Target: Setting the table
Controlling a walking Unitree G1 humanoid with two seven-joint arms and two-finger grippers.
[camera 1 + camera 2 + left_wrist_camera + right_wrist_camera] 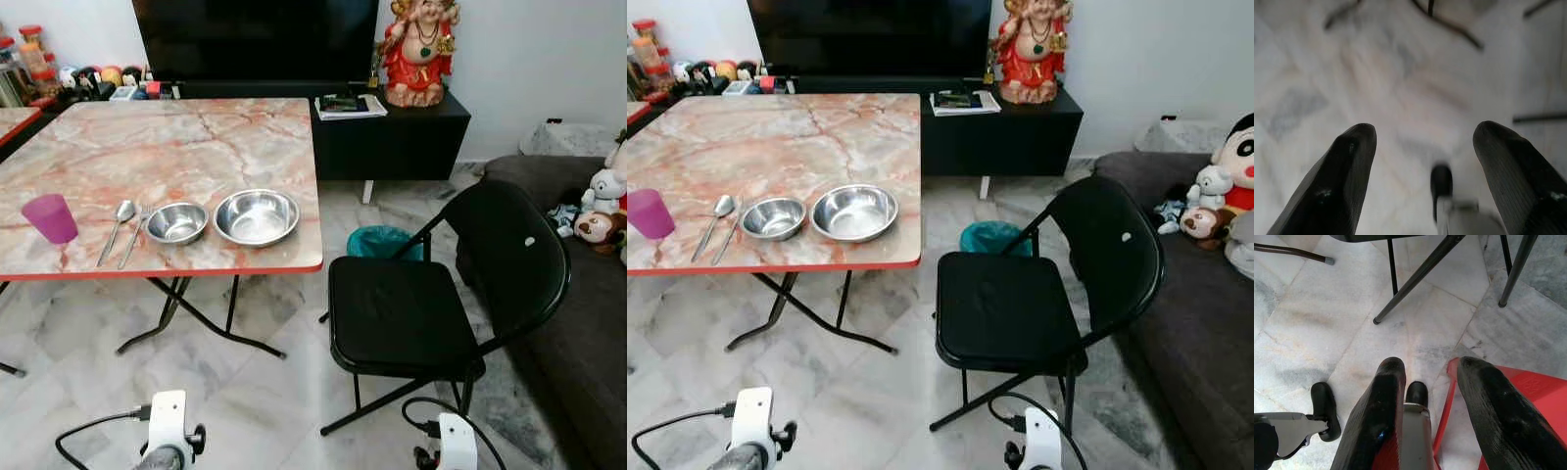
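You see the marble-patterned table (196, 137) in the upper left of the frame, with its setting lined up along the near red edge: a purple cup (50, 217) at the far left, then a spoon (118, 227) and a fork (135, 235) lying side by side, a small steel bowl (177, 222) just right of them, and a larger steel bowl (257, 216) touching or nearly touching it. A black folding chair (431, 294) stands to the right of the table, turned at an angle, with a teal bin (380, 241) behind it on the marble floor (245, 392). Your left gripper (1422, 147) hangs low over the floor with its fingers spread wide and nothing between them. Your right gripper (1430, 396) also hangs low, fingers apart, above the floor near the chair legs, with the corner of a red plastic thing (1533, 391) below it. A grey sofa (578, 323) with soft toys (602, 211) fills the right side.
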